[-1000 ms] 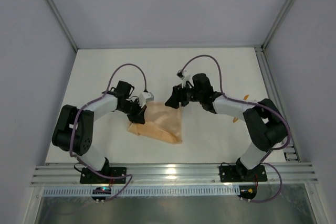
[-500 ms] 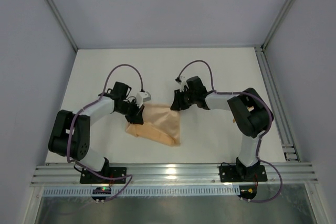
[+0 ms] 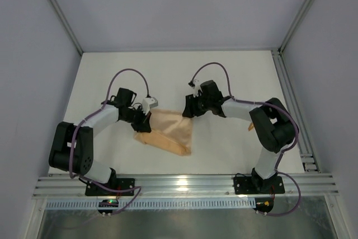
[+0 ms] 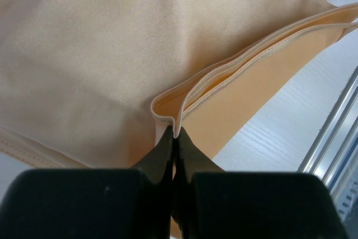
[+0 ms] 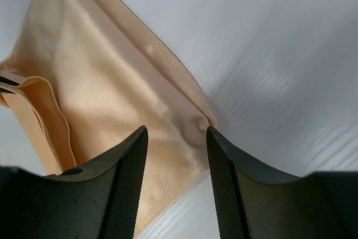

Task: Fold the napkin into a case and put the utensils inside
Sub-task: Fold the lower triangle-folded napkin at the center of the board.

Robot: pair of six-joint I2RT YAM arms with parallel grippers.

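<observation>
The peach-orange napkin (image 3: 168, 131) lies folded and rumpled on the white table between the two arms. My left gripper (image 3: 144, 117) is at its left end, shut on a layered, hemmed fold of the napkin (image 4: 184, 99); the black fingertips (image 4: 165, 141) pinch the cloth edge between them. My right gripper (image 3: 188, 110) is at the napkin's upper right corner (image 5: 208, 117), open, with one ribbed finger (image 5: 128, 160) over the cloth and the other at the corner's edge. A small orange sliver of the utensils (image 3: 250, 128) shows by the right arm's elbow; the rest is hidden.
White table top (image 3: 224, 71) runs back to the grey enclosure walls. A metal rail (image 3: 184, 184) borders the near edge by the arm bases, and a side rail (image 3: 291, 104) runs along the right.
The right arm has swung in toward the napkin's upper right corner and its jaws narrowed. The left arm has drawn its pinched fold slightly leftward.
</observation>
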